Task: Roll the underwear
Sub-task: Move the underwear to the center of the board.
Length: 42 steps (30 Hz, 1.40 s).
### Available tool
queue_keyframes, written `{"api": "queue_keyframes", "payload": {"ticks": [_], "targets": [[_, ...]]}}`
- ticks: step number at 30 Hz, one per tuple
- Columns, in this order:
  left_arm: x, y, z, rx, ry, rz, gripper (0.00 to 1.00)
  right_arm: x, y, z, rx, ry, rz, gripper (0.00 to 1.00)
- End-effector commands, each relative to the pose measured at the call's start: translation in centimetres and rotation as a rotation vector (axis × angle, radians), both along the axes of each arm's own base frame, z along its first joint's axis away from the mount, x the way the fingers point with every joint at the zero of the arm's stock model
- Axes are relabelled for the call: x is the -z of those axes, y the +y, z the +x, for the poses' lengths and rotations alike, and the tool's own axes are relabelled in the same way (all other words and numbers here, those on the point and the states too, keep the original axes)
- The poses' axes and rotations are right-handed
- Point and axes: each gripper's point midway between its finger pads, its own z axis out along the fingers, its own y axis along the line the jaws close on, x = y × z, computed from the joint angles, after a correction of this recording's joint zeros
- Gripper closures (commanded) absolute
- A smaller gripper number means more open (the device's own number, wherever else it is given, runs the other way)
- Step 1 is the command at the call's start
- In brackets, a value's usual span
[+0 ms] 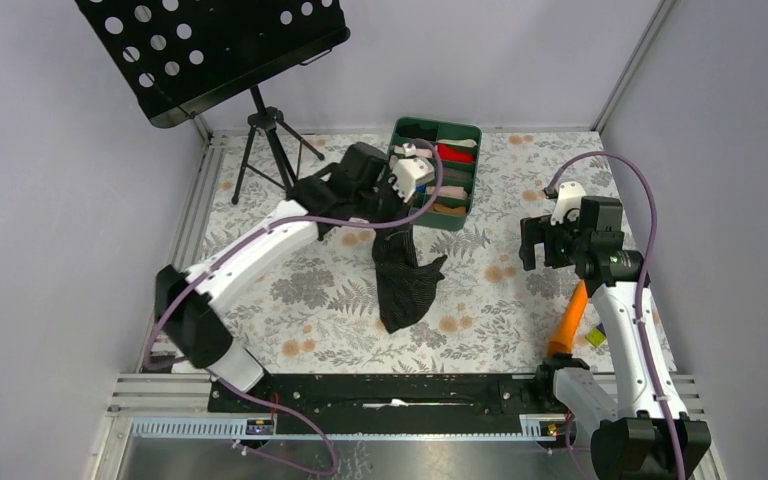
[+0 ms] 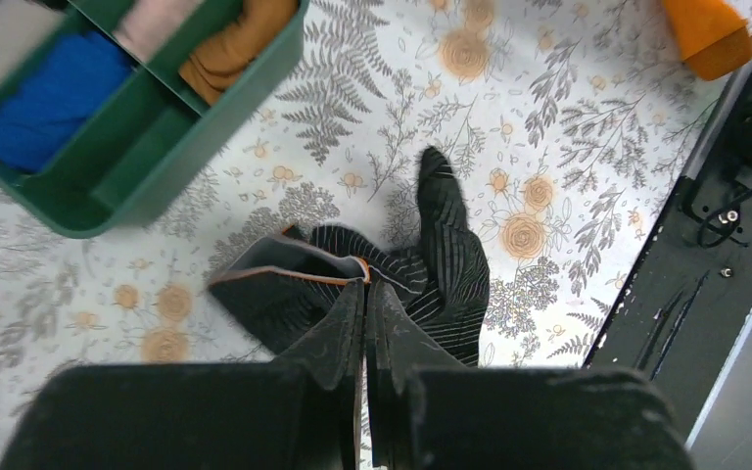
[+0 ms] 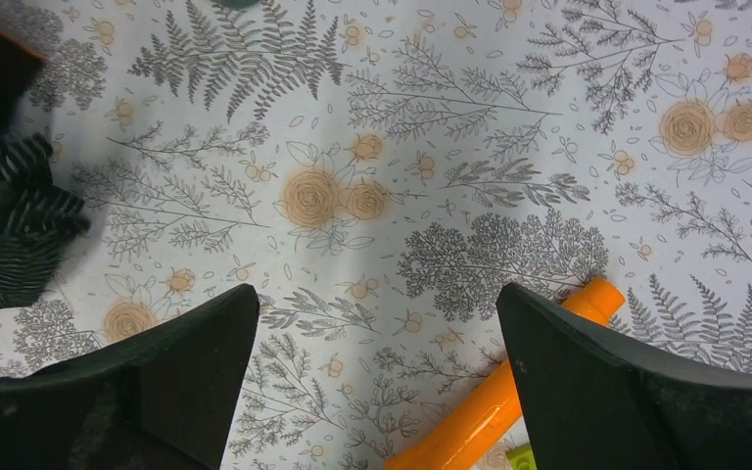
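The underwear [image 1: 403,285] is black ribbed fabric with an orange-edged waistband. It hangs from my left gripper [image 1: 392,205], its lower end resting on the floral table. In the left wrist view my left gripper [image 2: 366,286] is shut on the waistband of the underwear [image 2: 450,264], which droops below the fingertips. My right gripper [image 1: 550,243] hovers over the right side of the table, apart from the garment. In the right wrist view my right gripper [image 3: 377,304] is open and empty, and a corner of the underwear [image 3: 10,235] shows at the far left.
A green divided tray [image 1: 468,135] holding small cloth rolls stands at the back, also in the left wrist view [image 2: 137,186]. An orange tool [image 1: 567,322] lies near the right arm's base, also seen in the right wrist view [image 3: 509,392]. A black music stand [image 1: 260,130] stands at the back left.
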Motion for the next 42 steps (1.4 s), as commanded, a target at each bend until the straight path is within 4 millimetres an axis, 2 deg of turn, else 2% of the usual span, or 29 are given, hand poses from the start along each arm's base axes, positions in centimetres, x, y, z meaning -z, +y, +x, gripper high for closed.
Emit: {"api": "queue_keyframes", "payload": {"ticks": [1,3,5,7,9,11,13,15,18,22,23,25,26,27,31,33,35,39,42], "targets": [[-5.9,2.0,-1.3,0.033,-0.131,-0.062,1.0,-2.7,1.4,0.7,-0.06,-0.093,0.05,0.01],[-6.3,4.2,-1.7,-0.018,-0.14,-0.039,1.0,-2.4,1.7,0.5,-0.076,-0.079,0.059,0.01],[-5.7,7.1,-2.2,-0.079,-0.124,0.007,1.0,-2.2,2.1,0.6,-0.094,-0.068,0.074,0.01],[-3.9,10.6,-2.7,-0.145,-0.118,0.097,1.0,-2.2,2.7,0.7,-0.12,-0.065,0.101,0.01],[-1.1,14.0,-2.9,-0.203,-0.12,0.224,1.0,-2.3,3.6,1.1,-0.155,-0.067,0.14,0.01],[1.6,16.6,-2.9,-0.24,-0.143,0.321,1.0,-2.2,4.7,1.7,-0.194,-0.069,0.188,0.01],[3.3,18.2,-2.4,-0.282,-0.194,0.38,1.0,-2.1,5.8,2.5,-0.207,-0.059,0.229,0.01],[4.7,19.0,-2.2,-0.291,-0.22,0.417,1.0,-2.2,7.8,3.4,-0.253,-0.043,0.25,0.01],[7.5,21.3,-2.3,-0.344,-0.207,0.511,1.0,-2.6,9.9,4.2,-0.311,-0.055,0.247,0.01],[8.9,24.4,-1.8,-0.5,-0.2,0.607,1.0,-1.8,13.3,5.0,-0.405,-0.029,0.22,0.02],[8.9,24.9,-1.7,-0.542,-0.192,0.614,0.93,-1.7,14.5,5.2,-0.435,-0.024,0.219,0.02],[8.6,25.5,-1.9,-0.59,-0.165,0.594,0.68,-1.3,16.8,5.8,-0.492,-0.012,0.22,0.05],[8.3,25.9,-1.9,-0.628,-0.159,0.579,0.51,-1.1,18.3,5.9,-0.53,-0.007,0.22,0.06],[8.0,26.3,-2.1,-0.665,-0.15,0.565,0.42,-1.0,19.5,6.2,-0.558,-0.005,0.224,0.09],[7.0,27.0,-2.6,-0.711,-0.162,0.54,0.23,0.6,23.9,6.8,-0.691,0.06,0.268,0.29],[5.8,26.6,-2.4,-0.705,-0.169,0.506,0.18,1.7,25.9,7.1,-0.741,0.102,0.273,0.32],[4.9,25.8,-2.4,-0.688,-0.131,0.471,0.16,2.7,27.6,7.0,-0.8,0.122,0.255,0.3],[5.7,25.0,-3.1,-0.647,0.043,0.441,0.18,4.8,30.6,6.5,-0.88,0.159,0.223,0.27],[6.4,26.1,-3.0,-0.688,0.083,0.456,0.2,6.6,32.3,6.8,-0.882,0.191,0.222,0.26]]}}
